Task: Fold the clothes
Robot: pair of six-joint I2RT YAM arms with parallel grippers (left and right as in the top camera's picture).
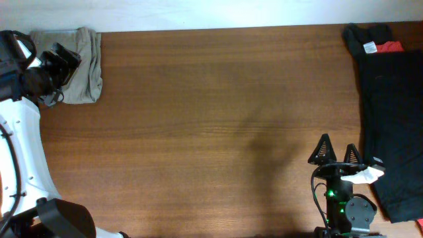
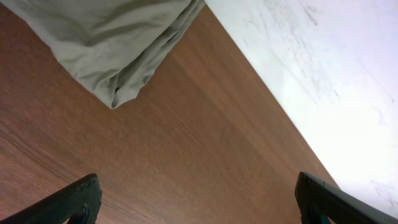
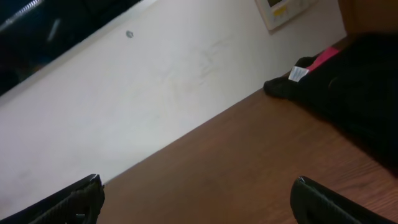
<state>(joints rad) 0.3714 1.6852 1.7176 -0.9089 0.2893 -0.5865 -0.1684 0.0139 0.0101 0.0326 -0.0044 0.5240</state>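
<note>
The khaki-beige clothes (image 1: 82, 66) lie folded in a compact bundle at the table's far left corner. In the left wrist view a folded corner of them (image 2: 112, 50) rests on the wood at the upper left. My left gripper (image 1: 63, 63) hovers at the bundle's right edge; its fingers (image 2: 199, 199) are spread wide and empty, with bare wood between them. My right gripper (image 1: 336, 153) sits near the front right, open and empty, and its fingers (image 3: 196, 199) frame bare table.
A pile of black clothing (image 1: 390, 112) with a white tag and a red patch covers the table's right side and shows in the right wrist view (image 3: 348, 81). A white wall (image 3: 155, 81) runs behind the table's far edge.
</note>
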